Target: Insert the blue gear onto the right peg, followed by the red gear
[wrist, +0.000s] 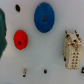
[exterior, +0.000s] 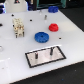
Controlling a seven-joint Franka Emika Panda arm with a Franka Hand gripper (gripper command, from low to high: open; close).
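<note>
Sitting flat on the white counter (exterior: 70, 35), the blue gear (exterior: 41, 36) is just behind the grey plate (exterior: 46, 56) with the right peg (exterior: 51, 50); red gear (exterior: 53, 27) lies nearby (both untouched). Can't tell the claw's state, it's partly out of frame.

cream connector block (exterior: 18, 26), dark-blue small gear (exterior: 53, 8)

Both pictures are small, coarse and soft, so fine edges smear. In the exterior view the glossy white tabletop (exterior: 70, 37) is brightly and evenly lit, near washed out, while the background above stays dark. The large bright-blue round plastic gear (exterior: 41, 36) casts only a faint, short shadow. The wrist view is blurrier, its corners dimmer.
</note>
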